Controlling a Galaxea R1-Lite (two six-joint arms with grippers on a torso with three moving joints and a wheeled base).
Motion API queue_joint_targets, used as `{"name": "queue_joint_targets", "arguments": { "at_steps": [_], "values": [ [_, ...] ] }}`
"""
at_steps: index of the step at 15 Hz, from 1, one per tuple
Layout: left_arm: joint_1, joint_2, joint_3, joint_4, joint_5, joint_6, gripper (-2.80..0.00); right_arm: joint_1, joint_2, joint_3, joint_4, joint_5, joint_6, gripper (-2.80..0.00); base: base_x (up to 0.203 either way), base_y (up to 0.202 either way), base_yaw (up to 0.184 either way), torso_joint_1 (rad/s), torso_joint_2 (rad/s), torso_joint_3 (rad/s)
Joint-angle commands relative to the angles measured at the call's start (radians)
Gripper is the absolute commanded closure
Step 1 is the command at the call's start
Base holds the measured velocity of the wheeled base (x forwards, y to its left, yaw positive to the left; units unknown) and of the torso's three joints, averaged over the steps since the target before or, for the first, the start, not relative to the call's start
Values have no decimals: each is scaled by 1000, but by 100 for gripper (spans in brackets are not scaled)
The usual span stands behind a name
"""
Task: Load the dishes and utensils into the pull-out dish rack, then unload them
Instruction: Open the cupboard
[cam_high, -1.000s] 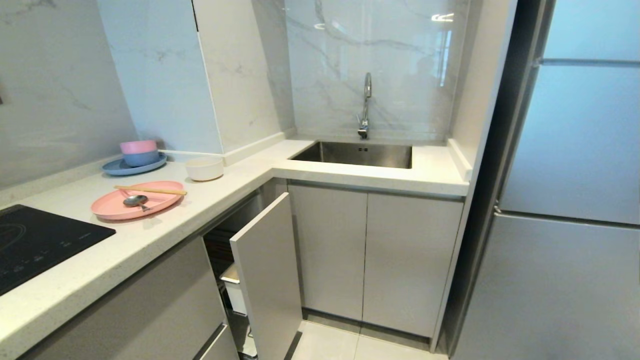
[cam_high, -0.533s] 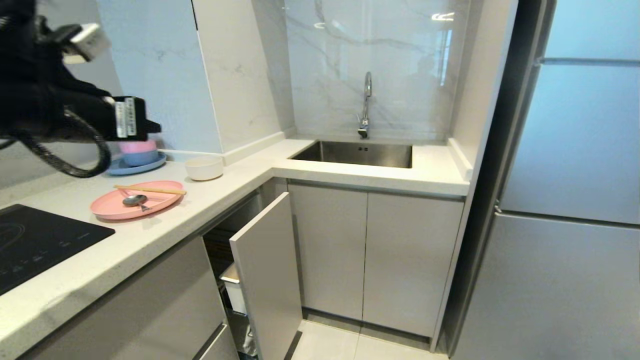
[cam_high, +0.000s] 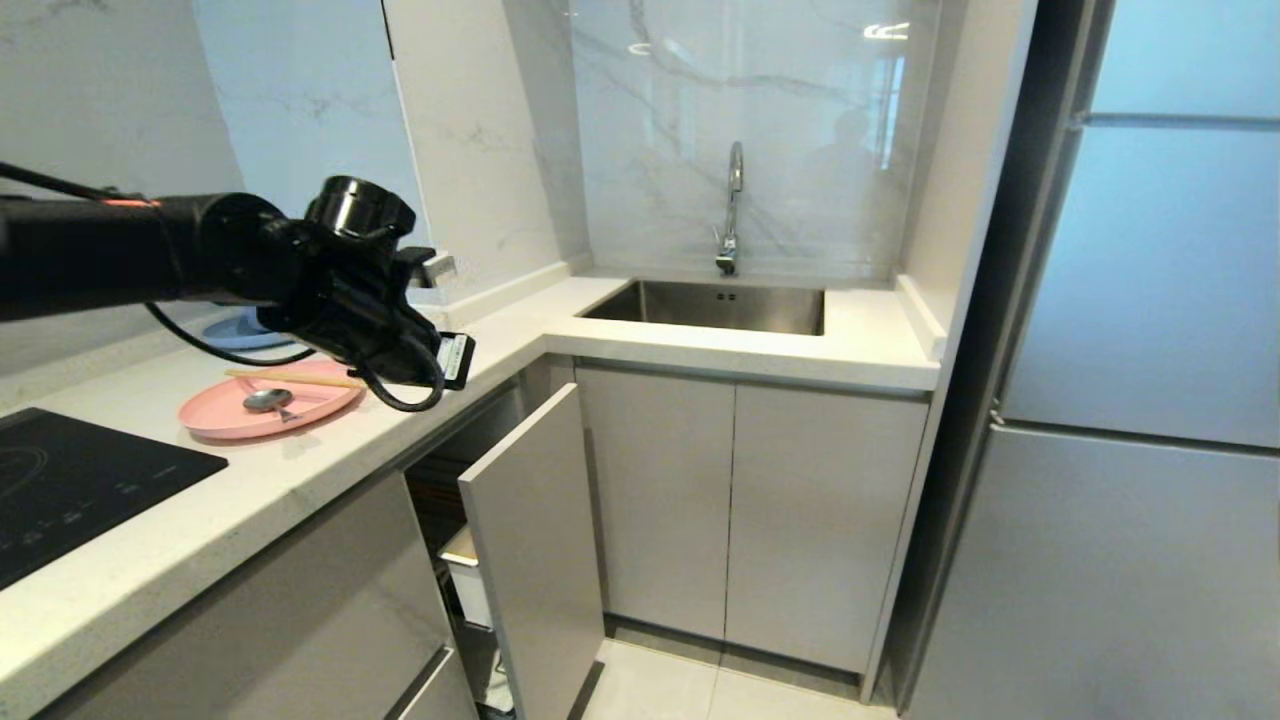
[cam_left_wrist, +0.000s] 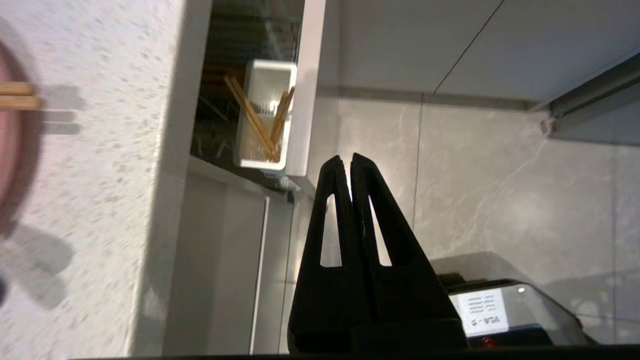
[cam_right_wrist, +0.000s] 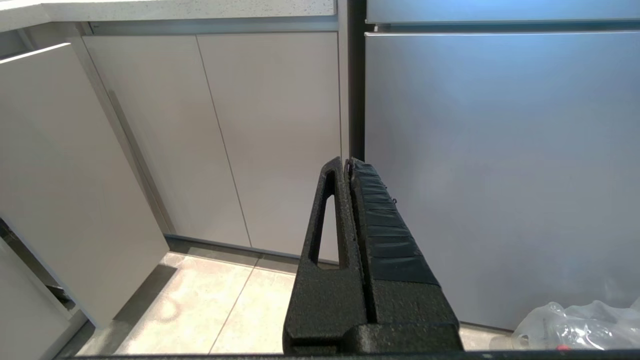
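The room was a small kitchen corner with a white speckled stone countertop (cam_high: 300, 470) running in an L shape, marble-look wall panels behind it, and pale beige floor tiles (cam_right_wrist: 200, 310) below. A steel sink (cam_high: 715, 307) with a chrome tap (cam_high: 733, 205) sat in the far part of the countertop, a black glass cooktop (cam_high: 80, 490) lay at the near left, and a tall grey refrigerator (cam_high: 1140, 400) stood at the right.

On the countertop rested a large flat round pink plate (cam_high: 215, 415). A small shiny metal spoon (cam_high: 268, 402) lay on it, and a pair of long thin light-wood chopsticks (cam_high: 290, 378) lay across its far side. Behind the arm, only an edge of a blue plate (cam_high: 232, 332) was visible; the white bowl was hidden by the arm.

Under the countertop, the pull-out dish rack (cam_high: 535, 560) stood partly drawn out, its narrow pale grey front panel away from the cabinet. Inside it, the white rectangular utensil cup (cam_left_wrist: 262, 115) sat just behind the panel. In the left wrist view this cup held several wooden sticks (cam_left_wrist: 252, 120), leaning in different directions. The wire part of the rack was dark and hard to see.

The left gripper (cam_left_wrist: 347, 161) hung above the edge of the countertop, near the pink plate and over the open rack, its two black fingers pressed together with nothing between them. The right gripper (cam_right_wrist: 348, 164) was low before the cabinet doors and the refrigerator, its fingers also together and empty.
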Motion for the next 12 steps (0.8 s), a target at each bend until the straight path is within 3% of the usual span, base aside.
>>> {"name": "queue_joint_targets", "arguments": {
  "at_steps": [1,2,3,12],
  "values": [
    [3,95,-22,3,14,1,0,0,1,2,0,0,0,0,0,0,0,0,0,0],
    [5,122,-39,3,22,2,0,0,1,2,0,0,0,0,0,0,0,0,0,0],
    [6,146,-54,0,26,5,-280,0,1,2,0,0,0,0,0,0,0,0,0,0],
    [0,366,-159,-76,30,16,-280,0,1,2,0,0,0,0,0,0,0,0,0,0]
  ]
}}
